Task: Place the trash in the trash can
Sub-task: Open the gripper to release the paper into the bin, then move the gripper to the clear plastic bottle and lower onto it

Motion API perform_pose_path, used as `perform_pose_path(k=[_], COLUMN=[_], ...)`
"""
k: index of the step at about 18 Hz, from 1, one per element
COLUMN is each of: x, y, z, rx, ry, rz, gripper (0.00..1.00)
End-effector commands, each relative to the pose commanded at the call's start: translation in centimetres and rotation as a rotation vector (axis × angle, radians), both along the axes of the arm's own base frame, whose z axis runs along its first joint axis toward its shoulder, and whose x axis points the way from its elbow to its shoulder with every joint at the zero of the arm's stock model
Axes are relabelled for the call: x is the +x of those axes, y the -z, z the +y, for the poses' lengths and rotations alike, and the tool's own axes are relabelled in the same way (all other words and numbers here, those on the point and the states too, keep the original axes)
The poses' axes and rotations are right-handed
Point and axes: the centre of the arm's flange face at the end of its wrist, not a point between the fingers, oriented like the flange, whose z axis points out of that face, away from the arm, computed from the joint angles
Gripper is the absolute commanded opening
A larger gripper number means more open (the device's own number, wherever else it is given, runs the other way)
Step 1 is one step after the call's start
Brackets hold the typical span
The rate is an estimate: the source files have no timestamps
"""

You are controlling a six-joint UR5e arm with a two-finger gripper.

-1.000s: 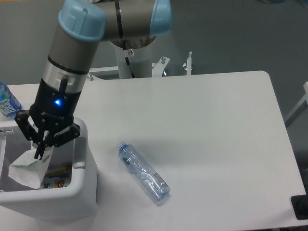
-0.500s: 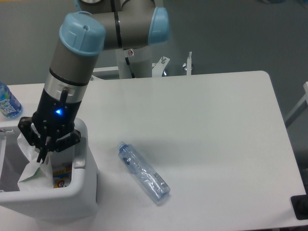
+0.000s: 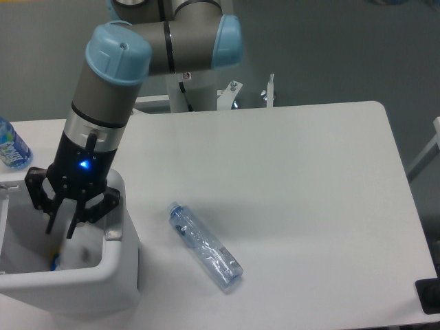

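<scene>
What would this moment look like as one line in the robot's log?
gripper: open, over trash can | crinkled bottle: lying on table | next: probably bottle

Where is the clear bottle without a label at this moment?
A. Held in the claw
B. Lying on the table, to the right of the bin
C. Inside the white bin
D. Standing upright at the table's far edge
B. The bottle lies on its side on the table, apart from the bin; the claw over the bin is open and holds nothing.
</scene>
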Motion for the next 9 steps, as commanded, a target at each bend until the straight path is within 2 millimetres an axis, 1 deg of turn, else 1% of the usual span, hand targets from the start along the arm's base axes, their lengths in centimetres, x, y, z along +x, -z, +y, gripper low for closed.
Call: perform_pose_path(k=[1,2,3,6,8,9], x=[-0.4,-1.2,-2.8,-5.7,-8.9,-11.0], y=[-0.6,-0.9,-1.0,-0.7,-0.4,0.0], z=[-0.1,-0.4,-0.8,-1.5,-2.6,-3.3], rx=[0.008,0.009,0.006,-0.012,-0.017,-0.025], ry=[-0.007,-0.023,-0.057,-0.115,-0.172,-0.209], rz=[0.007,0.013,0.018,0.039,0.031,0.024], gripper=[1.00,1.00,1.00,1.00,1.00,1.00])
